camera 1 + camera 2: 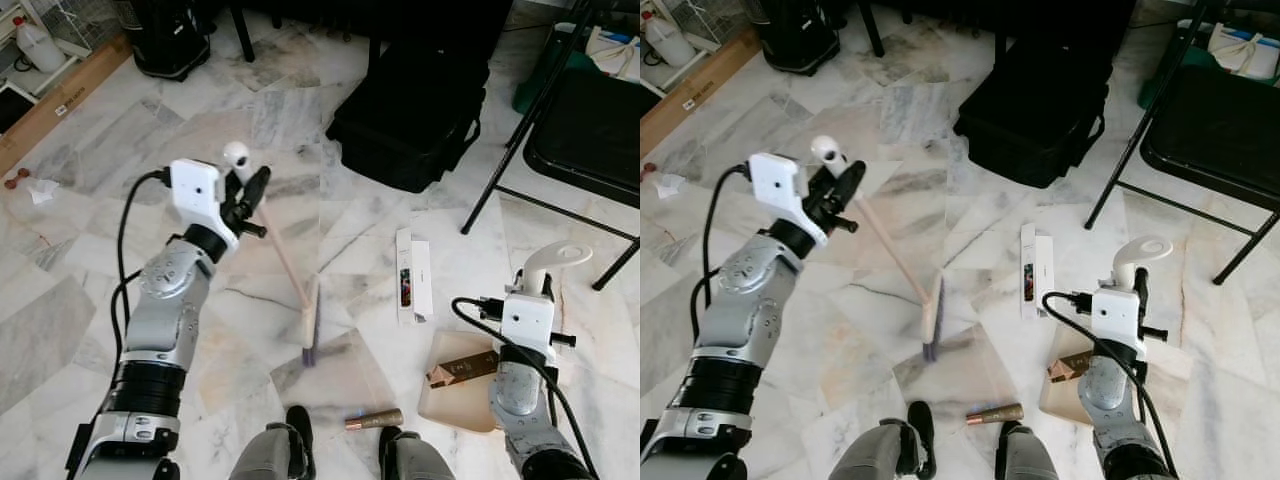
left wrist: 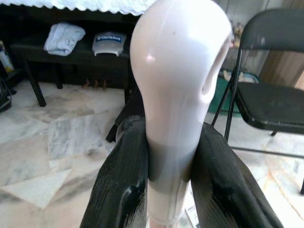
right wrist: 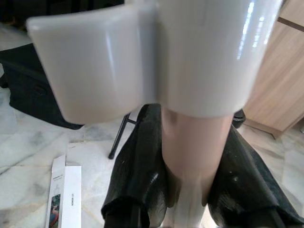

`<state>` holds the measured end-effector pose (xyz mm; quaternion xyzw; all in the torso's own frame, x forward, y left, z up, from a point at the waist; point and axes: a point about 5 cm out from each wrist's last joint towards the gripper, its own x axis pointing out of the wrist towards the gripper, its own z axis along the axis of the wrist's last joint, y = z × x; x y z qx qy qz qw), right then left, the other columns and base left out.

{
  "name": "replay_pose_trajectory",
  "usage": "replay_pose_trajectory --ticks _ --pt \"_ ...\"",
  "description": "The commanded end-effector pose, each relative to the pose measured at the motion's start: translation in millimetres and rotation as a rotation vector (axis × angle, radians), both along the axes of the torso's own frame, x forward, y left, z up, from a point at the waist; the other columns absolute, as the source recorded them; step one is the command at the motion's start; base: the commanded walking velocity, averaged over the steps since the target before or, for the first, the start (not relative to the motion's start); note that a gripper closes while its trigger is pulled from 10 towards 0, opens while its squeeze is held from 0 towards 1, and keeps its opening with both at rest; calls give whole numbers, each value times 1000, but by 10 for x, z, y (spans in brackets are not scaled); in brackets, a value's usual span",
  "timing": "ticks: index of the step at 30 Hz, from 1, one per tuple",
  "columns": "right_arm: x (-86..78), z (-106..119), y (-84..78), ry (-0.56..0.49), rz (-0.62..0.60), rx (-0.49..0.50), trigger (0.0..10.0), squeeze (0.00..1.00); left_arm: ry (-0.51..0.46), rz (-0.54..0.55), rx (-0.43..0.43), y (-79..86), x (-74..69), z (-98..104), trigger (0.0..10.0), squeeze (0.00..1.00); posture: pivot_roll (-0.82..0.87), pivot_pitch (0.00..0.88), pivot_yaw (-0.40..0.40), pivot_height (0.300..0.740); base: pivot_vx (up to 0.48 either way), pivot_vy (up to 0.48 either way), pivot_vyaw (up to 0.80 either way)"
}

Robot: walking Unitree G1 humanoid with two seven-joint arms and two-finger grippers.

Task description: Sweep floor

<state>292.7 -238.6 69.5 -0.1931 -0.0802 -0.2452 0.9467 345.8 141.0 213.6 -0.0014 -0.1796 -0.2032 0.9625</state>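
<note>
Left eye view: marble floor [image 1: 90,300] w/ grey veins, robot's own feet at bottom edge.
Broom: long-handled broom [image 1: 290,275], pale pinkish stick, white rounded knob on top, bristle head w/ purple-tinted tips resting on floor in front of robot; stick leans up toward robot's left.
Dustpan: tan dustpan [image 1: 455,395] on floor at robot's right, white upright handle w/ flat top; brown packet lying in pan.
Left gripper: left gripper [image 1: 250,195] raised; fingers [image 2: 118,185] clamped narrow on broom stick just below knob, one each side.
Right gripper: right gripper [image 1: 540,290] raised, well above dustpan; fingers [image 3: 137,166] closed around pale handle stem under its white top.
Litter: bronze tube [image 1: 375,419] near feet, between broom head and dustpan; white carton [image 1: 412,275] flat on floor, beyond dustpan.
Around: black bag [image 1: 415,110] ahead, well apart from broom; black folding chair [image 1: 580,130] to right, legs near carton; wooden board [image 1: 60,100] along far left.
</note>
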Motion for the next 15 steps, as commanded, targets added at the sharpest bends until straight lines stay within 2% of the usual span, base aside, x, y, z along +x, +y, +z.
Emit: replay_pose_trajectory --ticks 1,5,8,15 --pt "-70 -93 -36 37 -18 8 10000 0 -30 54 82 72 -17 -43 10000 0 98 285 111 740 0 0 0" --pt "-55 -85 -27 33 -19 14 10000 0 -67 168 121 184 14 -80 10000 0 98 278 112 740 0 0 0" --pt "-14 -25 23 -9 3 63 10000 0 -74 238 117 299 17 -121 10000 0 92 260 113 740 0 0 0" --pt "93 136 166 -103 70 134 10000 0 -99 292 117 408 31 -130 10000 0 96 217 120 740 0 0 0"
